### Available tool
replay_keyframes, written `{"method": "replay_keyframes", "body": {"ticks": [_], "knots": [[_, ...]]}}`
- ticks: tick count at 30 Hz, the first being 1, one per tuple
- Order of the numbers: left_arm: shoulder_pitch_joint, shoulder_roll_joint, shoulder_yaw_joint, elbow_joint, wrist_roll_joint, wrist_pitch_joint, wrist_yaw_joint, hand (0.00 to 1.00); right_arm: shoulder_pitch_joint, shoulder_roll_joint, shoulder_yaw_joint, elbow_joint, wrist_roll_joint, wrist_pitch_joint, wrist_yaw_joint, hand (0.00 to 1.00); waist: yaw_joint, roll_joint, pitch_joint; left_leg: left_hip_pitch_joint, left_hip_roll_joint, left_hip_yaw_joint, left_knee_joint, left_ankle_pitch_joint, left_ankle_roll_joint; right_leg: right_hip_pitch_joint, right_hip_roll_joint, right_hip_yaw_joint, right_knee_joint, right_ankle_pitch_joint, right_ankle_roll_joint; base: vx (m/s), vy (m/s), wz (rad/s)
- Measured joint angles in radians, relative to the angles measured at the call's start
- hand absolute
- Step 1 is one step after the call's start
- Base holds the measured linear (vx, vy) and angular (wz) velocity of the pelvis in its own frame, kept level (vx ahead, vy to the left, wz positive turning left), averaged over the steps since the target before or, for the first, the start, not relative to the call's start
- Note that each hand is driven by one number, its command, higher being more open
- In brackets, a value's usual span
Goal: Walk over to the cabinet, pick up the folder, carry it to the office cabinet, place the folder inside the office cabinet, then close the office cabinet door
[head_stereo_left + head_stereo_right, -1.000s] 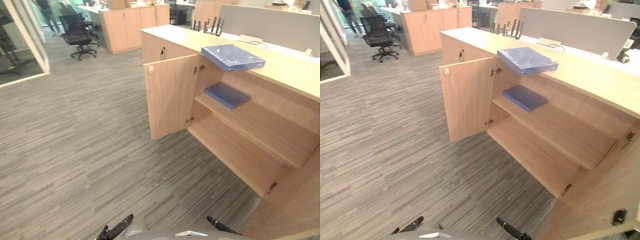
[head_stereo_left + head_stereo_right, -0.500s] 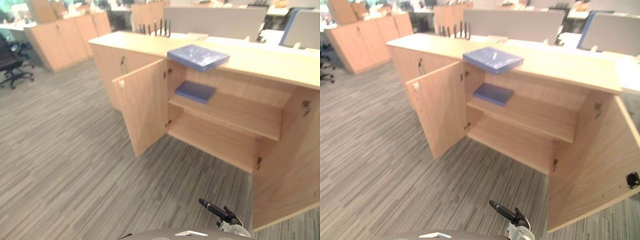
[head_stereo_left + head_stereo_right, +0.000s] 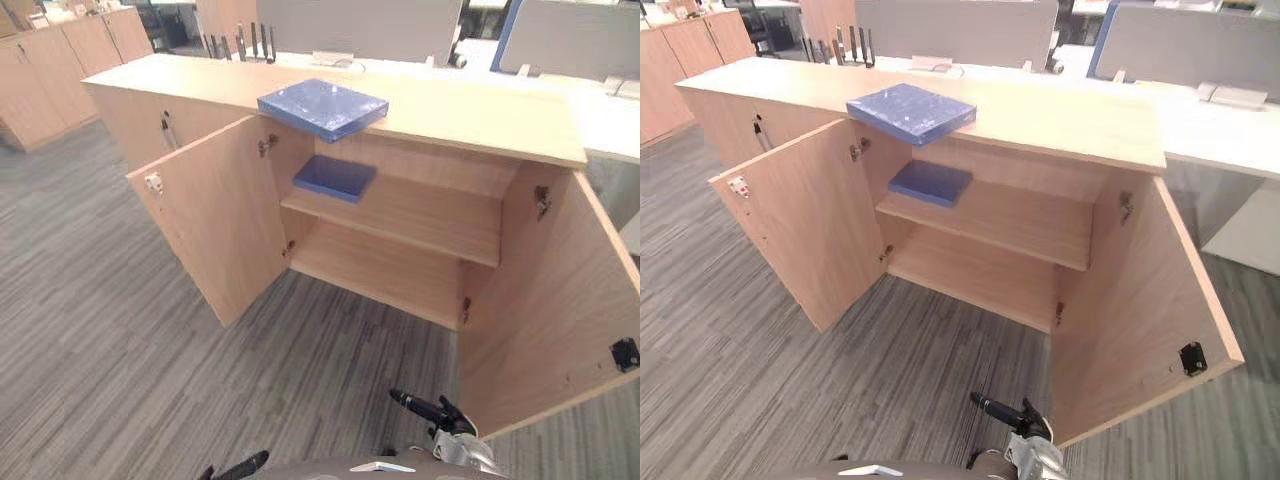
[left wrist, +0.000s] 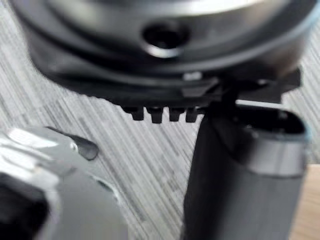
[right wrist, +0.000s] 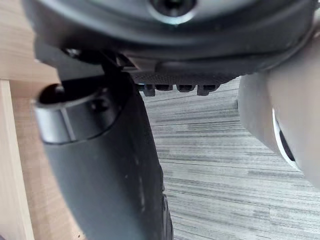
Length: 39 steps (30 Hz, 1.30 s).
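The whole view has swung round since half a second ago, so the cabinet (image 3: pixel 480 110) now faces the camera almost squarely, closer in and further left in the view. That is the camera's move, as the things themselves lie as before. The blue folder (image 3: pixel 322 105) still rests flat on the cabinet's top above the left door (image 3: pixel 215 230), one corner jutting over the front edge. A second blue folder (image 3: pixel 334 177) stays on the upper shelf (image 3: pixel 430 215) at its left end. Both doors stand wide open, and the right door (image 3: pixel 545 320) now shows whole. The right hand (image 3: pixel 420 406) hangs low over the carpet (image 3: pixel 100 350) with fingers straight and empty. The left hand (image 3: pixel 240 466) has come back into sight at the bottom edge, likewise straight-fingered and holding nothing.
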Motion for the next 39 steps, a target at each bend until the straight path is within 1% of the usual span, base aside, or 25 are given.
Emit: {"method": "replay_keyframes", "body": {"ticks": [1, 3, 5, 7, 8, 9, 10, 11, 12, 13, 14, 16, 18, 19, 20, 21, 22, 24, 26, 28, 30, 31, 33, 37, 39], "knots": [[-0.007, -0.006, 0.008, -0.001, 0.000, 0.000, 0.000, 1.00, -0.001, 0.001, -0.006, 0.000, 0.000, 0.000, 0.001, 1.00, -0.004, 0.002, -0.001, 0.003, 0.006, -0.013, -0.007, -0.003, -0.001, -0.002, 0.007, -0.003, 0.014, -0.021, -0.004, 0.26, -0.276, 0.30], [-0.017, -0.016, 0.010, -0.015, -0.001, 0.000, -0.003, 1.00, 0.000, 0.016, -0.039, 0.008, 0.000, 0.003, 0.000, 1.00, -0.017, 0.005, -0.005, 0.018, 0.063, -0.064, -0.004, -0.006, -0.001, 0.026, 0.051, -0.039, 0.029, -0.085, -0.020, 0.30, -0.281, 0.30], [-0.020, -0.021, 0.010, -0.039, -0.002, -0.001, -0.010, 1.00, -0.001, 0.017, -0.056, 0.019, 0.001, 0.012, 0.000, 1.00, -0.015, 0.003, -0.007, 0.003, 0.097, -0.126, 0.062, 0.001, -0.018, 0.060, 0.094, -0.048, -0.003, -0.096, -0.037, 0.32, -0.281, 0.01], [-0.027, -0.029, 0.003, -0.049, -0.002, -0.001, -0.007, 1.00, 0.004, 0.014, -0.074, 0.041, 0.004, 0.012, -0.006, 1.00, -0.020, -0.002, -0.012, -0.039, 0.109, -0.164, 0.175, 0.026, -0.051, 0.110, 0.129, -0.048, -0.074, -0.092, -0.042, 0.31, -0.214, -0.12], [-0.032, -0.034, -0.002, -0.056, -0.002, -0.001, -0.004, 1.00, 0.005, 0.009, -0.074, 0.050, 0.004, 0.012, -0.008, 1.00, -0.023, -0.001, -0.013, -0.063, 0.115, -0.174, 0.253, 0.036, -0.067, 0.144, 0.150, -0.041, -0.121, -0.084, -0.042, 0.32, -0.143, -0.29], [-0.034, -0.034, -0.021, -0.070, -0.005, -0.002, -0.005, 1.00, 0.021, 0.005, -0.073, 0.052, 0.005, 0.013, -0.010, 1.00, -0.017, 0.000, -0.014, -0.106, 0.123, -0.182, 0.402, 0.056, -0.100, 0.201, 0.186, -0.021, -0.192, -0.066, -0.057, 0.33, -0.132, -0.36], [-0.034, -0.034, -0.025, -0.073, -0.005, -0.002, -0.005, 1.00, 0.023, 0.005, -0.073, 0.052, 0.005, 0.013, -0.010, 1.00, -0.016, 0.000, -0.015, -0.119, 0.123, -0.187, 0.453, 0.060, -0.113, 0.216, 0.194, -0.013, -0.210, -0.062, -0.062, 0.34, -0.103, -0.60], [-0.032, -0.033, -0.031, -0.081, -0.005, -0.002, -0.004, 1.00, 0.029, 0.004, -0.073, 0.056, 0.005, 0.013, -0.010, 1.00, -0.015, 0.000, -0.016, -0.162, 0.122, -0.197, 0.593, 0.066, -0.134, 0.255, 0.213, 0.017, -0.254, -0.048, -0.069, 0.35, -0.066, -0.72], [-0.024, -0.028, -0.036, -0.088, -0.005, -0.002, -0.004, 1.00, 0.027, 0.003, -0.074, 0.076, 0.007, 0.011, -0.011, 1.00, -0.014, -0.001, -0.016, -0.206, 0.114, -0.178, 0.724, 0.062, -0.139, 0.303, 0.222, 0.049, -0.297, -0.038, -0.068, 0.42, -0.045, -0.91], [-0.023, -0.018, -0.042, -0.096, -0.005, -0.002, -0.005, 1.00, 0.033, 0.005, -0.074, 0.094, 0.010, 0.013, -0.011, 1.00, -0.016, -0.019, -0.011, -0.249, 0.107, -0.137, 0.821, 0.048, -0.140, 0.357, 0.219, 0.087, -0.334, -0.030, -0.064, 0.36, -0.004, -0.79], [-0.021, -0.016, -0.044, -0.102, -0.005, -0.002, -0.006, 1.00, 0.039, 0.005, -0.074, 0.097, 0.011, 0.017, -0.013, 1.00, -0.015, -0.022, -0.013, -0.274, 0.100, -0.122, 0.863, 0.034, -0.127, 0.382, 0.214, 0.107, -0.353, -0.027, -0.062, 0.34, 0.064, -0.80], [-0.014, -0.007, -0.060, -0.124, -0.006, -0.003, -0.008, 1.00, 0.040, 0.005, -0.091, 0.112, 0.011, 0.025, -0.024, 1.00, -0.010, -0.027, -0.012, -0.399, 0.078, -0.066, 0.953, -0.026, -0.068, 0.450, 0.177, 0.176, -0.371, -0.025, -0.062, 0.32, 0.166, -0.79], [-0.014, 0.001, -0.079, -0.137, -0.006, -0.009, -0.010, 1.00, 0.041, 0.005, -0.094, 0.118, 0.011, 0.026, -0.029, 1.00, -0.003, -0.026, -0.010, -0.511, 0.066, -0.050, 0.898, -0.047, -0.034, 0.484, 0.140, 0.206, -0.363, -0.024, -0.056, 0.31, 0.259, -0.66], [-0.015, 0.001, -0.087, -0.148, -0.007, -0.016, -0.011, 1.00, 0.044, 0.001, -0.096, 0.115, 0.010, 0.028, -0.027, 1.00, 0.012, -0.016, -0.004, -0.555, 0.065, -0.055, 0.764, -0.029, -0.030, 0.501, 0.122, 0.227, -0.338, -0.027, -0.006, 0.32, 0.299, -0.69], [-0.013, -0.001, -0.093, -0.148, -0.005, -0.025, -0.011, 1.00, 0.048, -0.006, -0.094, 0.107, 0.009, 0.029, -0.026, 1.00, 0.016, -0.002, -0.002, -0.561, 0.066, -0.064, 0.652, 0.031, -0.022, 0.505, 0.127, 0.232, -0.321, -0.037, 0.022, 0.30, 0.328, -0.70], [-0.008, -0.001, -0.105, -0.142, -0.009, -0.030, -0.015, 1.00, 0.053, -0.015, -0.082, 0.086, 0.008, 0.028, -0.028, 1.00, 0.021, 0.024, 0.004, -0.559, 0.060, -0.089, 0.571, 0.079, -0.021, 0.514, 0.110, 0.259, -0.291, -0.084, 0.066, 0.29, 0.319, -0.33], [-0.017, 0.020, -0.104, -0.143, -0.006, -0.028, -0.008, 1.00, 0.057, 0.004, -0.062, 0.076, 0.008, 0.027, -0.029, 1.00, 0.011, -0.014, 0.003, -0.557, 0.026, -0.077, 0.562, 0.069, -0.011, 0.511, 0.078, 0.272, -0.300, -0.092, 0.066, 0.28, 0.288, -0.18], [-0.027, 0.028, -0.103, -0.143, -0.005, -0.030, -0.006, 1.00, 0.045, 0.022, -0.051, 0.067, 0.001, 0.027, -0.018, 1.00, 0.017, -0.034, 0.010, -0.557, -0.002, -0.073, 0.529, 0.071, -0.008, 0.482, 0.080, 0.296, -0.349, -0.069, 0.071, 0.18, 0.193, 0.00], [-0.028, 0.025, -0.080, -0.134, -0.009, -0.023, -0.007, 1.00, 0.040, 0.021, -0.047, 0.066, 0.001, 0.028, -0.013, 1.00, 0.016, -0.035, 0.013, -0.551, -0.020, -0.071, 0.520, 0.074, -0.003, 0.487, 0.070, 0.294, -0.372, -0.046, 0.076, 0.08, 0.128, -0.01], [-0.022, 0.026, -0.065, -0.114, -0.008, -0.023, -0.006, 1.00, 0.038, 0.019, -0.037, 0.063, 0.000, 0.026, -0.009, 1.00, 0.023, -0.034, 0.014, -0.505, -0.026, -0.049, 0.454, 0.097, 0.007, 0.496, 0.060, 0.309, -0.392, -0.006, 0.074, 0.07, 0.102, -0.20], [-0.012, 0.025, -0.065, -0.101, -0.006, -0.022, -0.005, 1.00, 0.041, 0.019, -0.014, 0.052, 0.001, 0.023, -0.009, 1.00, 0.015, -0.031, 0.010, -0.446, -0.047, -0.026, 0.316, 0.170, 0.009, 0.490, 0.037, 0.320, -0.417, 0.047, 0.090, 0.01, 0.046, -0.23], [-0.012, 0.024, -0.067, -0.099, -0.004, -0.022, -0.004, 1.00, 0.042, 0.018, -0.007, 0.049, 0.000, 0.021, -0.009, 1.00, 0.013, -0.029, 0.007, -0.435, -0.052, -0.025, 0.274, 0.193, 0.009, 0.479, 0.034, 0.323, -0.419, 0.058, 0.097, -0.05, 0.022, -0.12], [-0.015, 0.024, -0.088, -0.094, -0.003, -0.022, -0.002, 1.00, 0.042, 0.008, 0.009, 0.049, 0.000, 0.021, -0.009, 1.00, 0.012, -0.025, 0.005, -0.386, -0.066, -0.023, 0.098, 0.289, 0.005, 0.437, 0.031, 0.326, -0.420, 0.087, 0.106, -0.09, 0.005, -0.12], [-0.021, 0.028, -0.127, -0.098, -0.004, -0.023, 0.008, 1.00, 0.054, 0.007, 0.009, 0.040, 0.000, 0.021, -0.012, 1.00, 0.008, -0.021, 0.002, -0.298, -0.090, -0.033, -0.134, 0.408, -0.002, 0.430, 0.029, 0.322, -0.448, 0.085, 0.105, -0.12, -0.002, -0.09], [-0.023, 0.026, -0.130, -0.104, -0.005, -0.024, 0.010, 1.00, 0.058, 0.008, 0.009, 0.038, 0.000, 0.021, -0.011, 1.00, 0.011, -0.025, 0.003, -0.298, -0.094, -0.031, -0.134, 0.409, 0.000, 0.430, 0.026, 0.323, -0.456, 0.082, 0.103, -0.09, 0.006, -0.14]]}}
